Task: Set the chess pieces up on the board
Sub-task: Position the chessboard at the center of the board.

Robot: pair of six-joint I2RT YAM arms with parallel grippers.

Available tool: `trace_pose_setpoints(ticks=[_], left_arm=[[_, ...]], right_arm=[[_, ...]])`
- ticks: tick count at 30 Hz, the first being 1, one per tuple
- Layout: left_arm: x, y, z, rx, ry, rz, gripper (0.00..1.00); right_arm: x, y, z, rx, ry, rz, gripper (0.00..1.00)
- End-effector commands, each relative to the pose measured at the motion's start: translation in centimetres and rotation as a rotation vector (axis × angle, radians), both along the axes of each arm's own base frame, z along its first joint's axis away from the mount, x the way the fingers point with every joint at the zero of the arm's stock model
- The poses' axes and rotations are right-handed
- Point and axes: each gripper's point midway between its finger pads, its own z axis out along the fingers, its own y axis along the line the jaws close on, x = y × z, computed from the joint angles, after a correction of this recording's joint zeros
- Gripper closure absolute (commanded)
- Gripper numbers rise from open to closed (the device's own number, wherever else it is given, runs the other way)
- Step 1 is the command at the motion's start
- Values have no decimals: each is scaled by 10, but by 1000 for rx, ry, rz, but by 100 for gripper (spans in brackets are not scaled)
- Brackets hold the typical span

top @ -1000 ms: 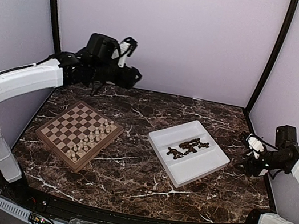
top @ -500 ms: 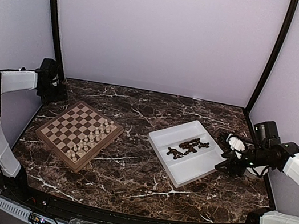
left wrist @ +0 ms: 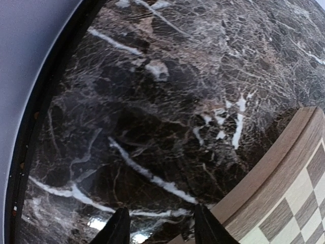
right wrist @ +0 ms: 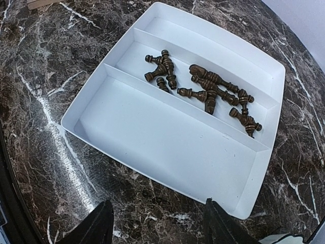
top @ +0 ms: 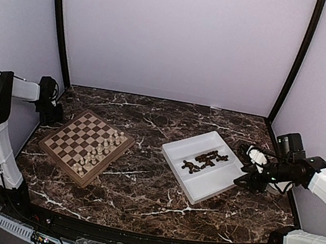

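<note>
At the left edge of the top view, the left claw (left wrist: 161,233) hangs low over bare worktop (top: 139,187) just beside the upper-left edge of the board (top: 74,136), fingers part-way apart with nothing between them (parked clear of the play, I'd judge). The board, left of centre, carries only cream pieces (top: 103,146) along its right side, while the dark chess pieces (top: 207,159) lie heaped in the middle compartment of the white tray (top: 218,183), right of centre. At the right edge, the right claw (right wrist: 160,231) stands wide and empty, facing the tray, probably to reach in for a dark piece.
</note>
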Motion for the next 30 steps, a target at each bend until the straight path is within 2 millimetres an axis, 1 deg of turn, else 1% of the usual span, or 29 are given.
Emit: trace_pose_setpoints(ticks=[1, 4, 6, 11, 14, 17, 18, 19, 24, 25, 26, 27, 28, 29, 30], left_arm=[[22, -10, 11, -63, -63, -57, 54], [19, -12, 5, -84, -51, -36, 55], [15, -13, 0, -95, -35, -22, 56], [-1, -22, -11, -145, 5, -7, 56], [-9, -30, -15, -176, 20, -18, 57], [-19, -45, -17, -190, 42, -48, 57], [-25, -50, -18, -194, 53, -55, 57], [-29, -57, -20, -198, 63, -70, 57], [-63, -89, -26, -231, 102, -126, 57], [-66, -98, -23, -239, 95, -137, 57], [-77, -103, -29, -252, 114, -142, 57], [-80, -109, -26, -264, 109, -146, 57], [-91, -117, -31, -278, 130, -160, 57], [-95, -127, -28, -287, 128, -174, 57], [-105, -135, -32, -294, 146, -189, 57]], right_arm=[[2, 5, 0, 22, -10, 6, 39], [3, 6, 1, 24, -13, 5, 39], [3, 5, 1, 22, -15, 4, 39], [3, 4, -2, 20, -19, 0, 39], [4, 4, -3, 17, -23, -2, 39], [6, 4, -2, 16, -27, -5, 39], [6, 4, -2, 16, -28, -3, 39], [5, 4, -3, 16, -27, -3, 39], [4, 4, -5, 17, -22, -1, 39], [4, 4, -5, 17, -24, 0, 39], [5, 4, -5, 16, -25, 0, 39], [5, 4, -5, 15, -22, 1, 39], [5, 5, -5, 15, -24, 3, 39], [6, 5, -4, 16, -23, 2, 39], [6, 5, -4, 16, -22, 2, 39]])
